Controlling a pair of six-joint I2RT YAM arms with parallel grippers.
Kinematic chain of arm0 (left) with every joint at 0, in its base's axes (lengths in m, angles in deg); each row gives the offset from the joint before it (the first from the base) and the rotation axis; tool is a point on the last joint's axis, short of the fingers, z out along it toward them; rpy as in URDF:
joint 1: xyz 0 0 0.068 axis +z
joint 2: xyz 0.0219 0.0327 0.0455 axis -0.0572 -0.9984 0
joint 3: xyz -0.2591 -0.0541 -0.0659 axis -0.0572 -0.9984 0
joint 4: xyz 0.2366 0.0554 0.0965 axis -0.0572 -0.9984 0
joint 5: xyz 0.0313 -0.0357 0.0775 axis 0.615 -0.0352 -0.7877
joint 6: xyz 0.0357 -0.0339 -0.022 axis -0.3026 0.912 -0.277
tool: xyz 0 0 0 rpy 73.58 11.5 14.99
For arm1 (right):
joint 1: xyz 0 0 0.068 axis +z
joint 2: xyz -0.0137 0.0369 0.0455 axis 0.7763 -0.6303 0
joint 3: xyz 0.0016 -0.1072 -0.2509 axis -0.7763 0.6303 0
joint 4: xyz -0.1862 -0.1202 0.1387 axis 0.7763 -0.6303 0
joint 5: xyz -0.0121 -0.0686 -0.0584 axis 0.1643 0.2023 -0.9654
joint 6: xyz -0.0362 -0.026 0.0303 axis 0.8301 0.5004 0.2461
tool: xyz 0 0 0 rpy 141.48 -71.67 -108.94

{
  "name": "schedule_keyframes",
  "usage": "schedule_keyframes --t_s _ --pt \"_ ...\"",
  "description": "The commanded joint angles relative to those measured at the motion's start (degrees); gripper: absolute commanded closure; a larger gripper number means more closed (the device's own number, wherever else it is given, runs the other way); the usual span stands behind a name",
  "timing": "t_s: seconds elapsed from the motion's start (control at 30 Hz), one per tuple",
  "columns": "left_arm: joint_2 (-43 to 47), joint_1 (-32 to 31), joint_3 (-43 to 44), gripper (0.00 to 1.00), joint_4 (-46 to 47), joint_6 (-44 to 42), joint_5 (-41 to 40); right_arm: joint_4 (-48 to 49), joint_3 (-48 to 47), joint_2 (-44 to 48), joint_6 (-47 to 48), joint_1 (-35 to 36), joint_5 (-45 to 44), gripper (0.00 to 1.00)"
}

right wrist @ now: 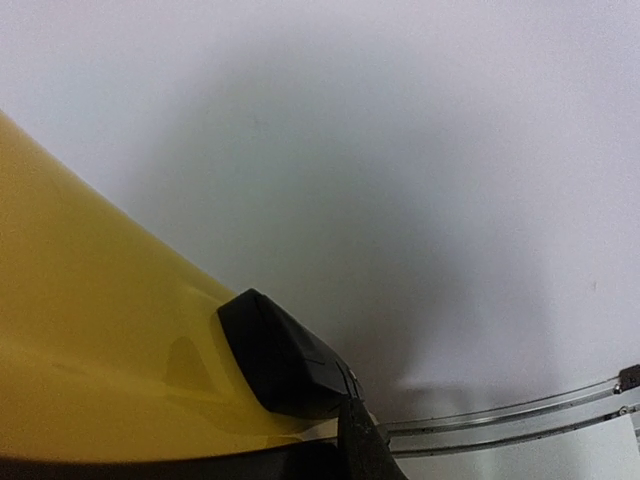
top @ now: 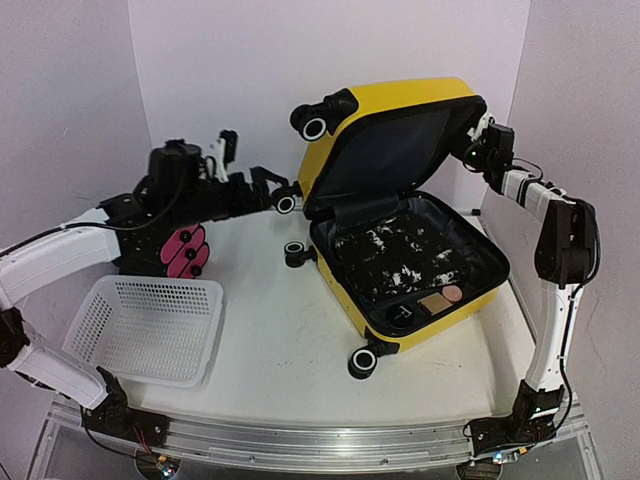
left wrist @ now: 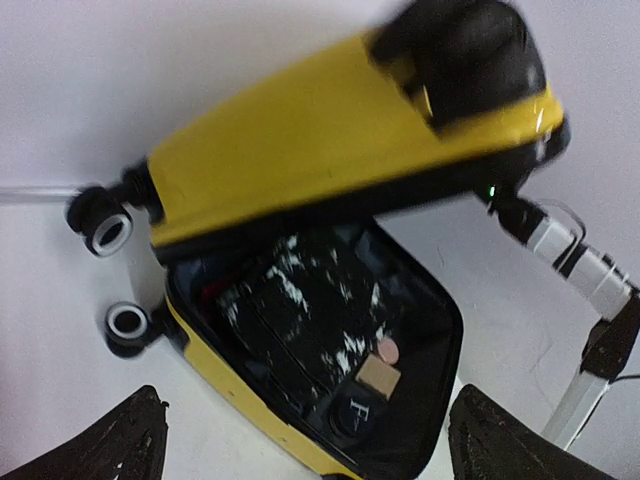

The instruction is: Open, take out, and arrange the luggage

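Observation:
The luggage (top: 400,105) is a yellow hard-shell suitcase lying open on the table, its lid raised steeply and showing dark grey lining. Its lower half holds a black-and-white patterned bundle (top: 400,255), a tan square (top: 435,303), a pink disc (top: 452,294) and a round black item (top: 400,318). My right gripper (top: 483,132) is shut on the lid's upper right corner; in the right wrist view one finger (right wrist: 365,450) shows against the yellow shell beside a black corner piece (right wrist: 285,355). My left gripper (top: 265,188) hangs open and empty left of the case, near a wheel (top: 285,203). In the left wrist view its fingertips (left wrist: 135,440) spread wide.
A white mesh basket (top: 150,325) stands at the front left. A black case with pink round ends (top: 185,250) lies behind it, under the left arm. White walls close in behind and on both sides. More black wheels (top: 363,362) stick out from the case.

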Motion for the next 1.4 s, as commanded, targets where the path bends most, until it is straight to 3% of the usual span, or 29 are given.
schedule_keyframes --t_s 0.0,0.4,0.53,0.8,0.97,1.1,1.37 --pt "-10.5 -7.4 1.0 0.02 -1.0 4.7 -2.4 -0.7 -6.4 4.3 0.0 -1.1 -10.8 1.00" --pt "-31.1 -10.9 9.2 0.04 6.1 13.2 2.1 -9.8 -8.6 5.5 7.5 1.0 -22.1 1.00" --pt "-36.2 -10.9 13.6 0.13 6.3 10.8 4.5 -10.0 -9.0 5.6 10.2 0.9 -22.9 1.00" --pt "-44.9 -10.7 21.0 0.45 6.2 4.1 5.2 -13.2 -10.0 4.5 11.4 -2.0 -23.5 1.00" --pt "-49.8 -9.9 25.9 0.58 5.7 2.1 7.5 -15.0 -11.6 3.3 11.9 -4.9 -22.4 1.00" --pt "-52.5 -8.1 29.4 0.63 5.5 2.9 9.5 -15.3 -12.6 1.9 11.7 -7.0 -20.9 1.00" --pt "-56.9 -5.9 37.3 0.72 5.5 4.4 13.8 -20.2 -25.6 -6.7 13.7 -8.5 -20.3 1.00"
